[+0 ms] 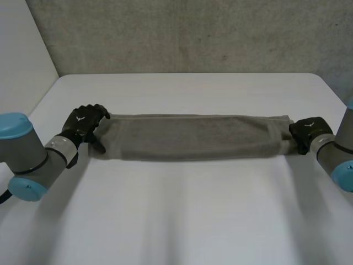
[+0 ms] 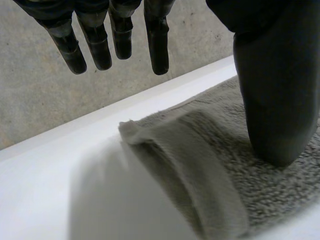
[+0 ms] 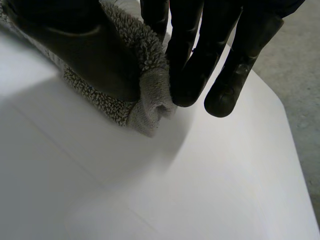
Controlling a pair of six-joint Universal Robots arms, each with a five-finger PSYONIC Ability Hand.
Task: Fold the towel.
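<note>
Towel (image 1: 193, 137) is lying as 1 long grey band across the white table (image 1: 182, 221), running from the left side to the right and sitting nearer the far edge than the near one. It is lying flat along its length, and a hem stripe is showing close to its right end. A grey wall (image 1: 193, 33) is standing behind the table.

2 arms are reaching in from the near corners, the left arm (image 1: 33, 160) and the right arm (image 1: 336, 152), and each is ending at 1 end of the towel.

The left hand (image 1: 85, 124) is sitting at the left end, by the far corner. In the left wrist view its fingers (image 2: 157, 35) are hanging straight in the air past the towel's (image 2: 210, 150) end, above the bare table (image 2: 60, 190), and touching nothing. Its thumb (image 2: 272, 90) is pressing its tip down on the top of the cloth, just inside a thick doubled-over edge. This hand is spread open and gripping nothing.

The right hand (image 1: 308, 132) is sitting at the right end. In the right wrist view its thumb (image 3: 85, 45) is lying on top of the towel (image 3: 145, 95) while its fingers (image 3: 200, 45) are curling down against the hem, pinching the corner between them. The pinched cloth is bunching into a small fold right at the table (image 3: 200, 190); whether it is lifting clear of the surface I cannot tell.
</note>
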